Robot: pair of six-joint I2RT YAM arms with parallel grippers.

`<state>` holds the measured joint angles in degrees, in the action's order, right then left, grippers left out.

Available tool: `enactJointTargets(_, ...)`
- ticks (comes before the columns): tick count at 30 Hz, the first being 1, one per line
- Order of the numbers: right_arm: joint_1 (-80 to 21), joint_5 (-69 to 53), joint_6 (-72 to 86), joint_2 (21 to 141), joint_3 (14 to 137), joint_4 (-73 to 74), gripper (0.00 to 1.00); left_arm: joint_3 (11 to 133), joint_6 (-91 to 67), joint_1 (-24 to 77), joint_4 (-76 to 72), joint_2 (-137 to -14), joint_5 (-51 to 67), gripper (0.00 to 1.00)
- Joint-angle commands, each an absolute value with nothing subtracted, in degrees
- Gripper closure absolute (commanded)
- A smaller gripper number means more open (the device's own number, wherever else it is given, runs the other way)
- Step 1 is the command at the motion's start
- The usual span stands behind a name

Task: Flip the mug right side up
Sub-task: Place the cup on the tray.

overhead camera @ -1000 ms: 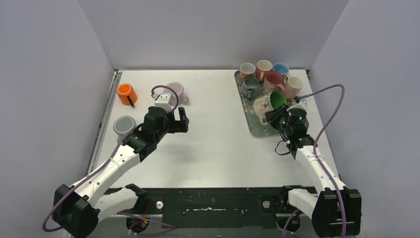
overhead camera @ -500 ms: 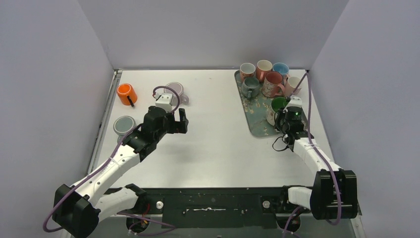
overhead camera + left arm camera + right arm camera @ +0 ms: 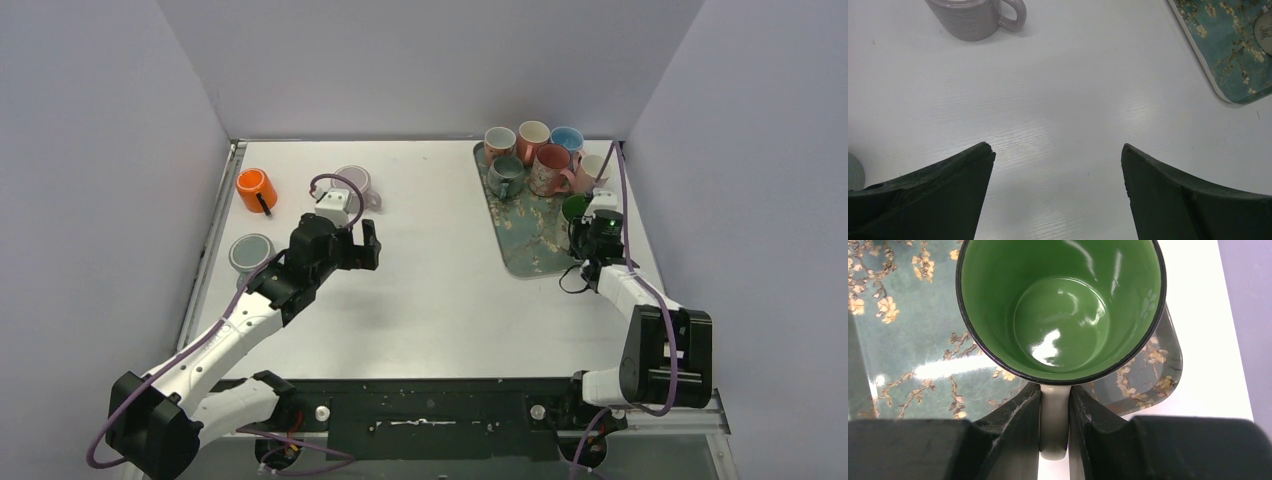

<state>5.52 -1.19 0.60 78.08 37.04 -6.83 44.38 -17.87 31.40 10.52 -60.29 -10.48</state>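
Observation:
A mug with a green inside [image 3: 1060, 315] stands mouth up over the floral tray [image 3: 908, 340], near the tray's right edge [image 3: 574, 208]. My right gripper [image 3: 1054, 405] is shut on the mug's pale handle [image 3: 1054, 430], one finger on each side; it shows in the top view at the tray's right side [image 3: 596, 235]. My left gripper [image 3: 1055, 155] is open and empty above bare table, left of centre in the top view [image 3: 362, 243].
Several upright mugs [image 3: 540, 155] stand at the back of the tray [image 3: 520, 245]. An upside-down lilac mug [image 3: 354, 184] [image 3: 975, 17], an upside-down orange mug and an upside-down grey mug [image 3: 249, 253] are on the left.
My right gripper has swung the green mug from tilted on its side to mouth up, moving it back and right along the tray. The left arm has not moved.

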Motion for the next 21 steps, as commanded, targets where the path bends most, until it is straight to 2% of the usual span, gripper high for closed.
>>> enactJointTargets(1,7.5,-3.9,-3.0,78.4,42.8,-15.1,0.79,44.2,-16.8,31.2,8.5,-59.2,-10.4,0.03)
enactJointTargets(6,8.6,-1.8,-3.1,78.6,43.7,-12.8,0.73,44.1,-16.8,31.2,8.5,-59.2,-10.4,0.03)
enactJointTargets(10,9.1,-0.2,-2.8,78.8,43.8,-12.4,0.64,44.1,-16.8,31.1,8.5,-59.2,-10.4,0.03)
enactJointTargets(21,10.3,3.9,-3.8,80.9,46.7,-11.5,0.66,44.0,-16.7,30.9,8.6,-59.2,-10.8,0.03)
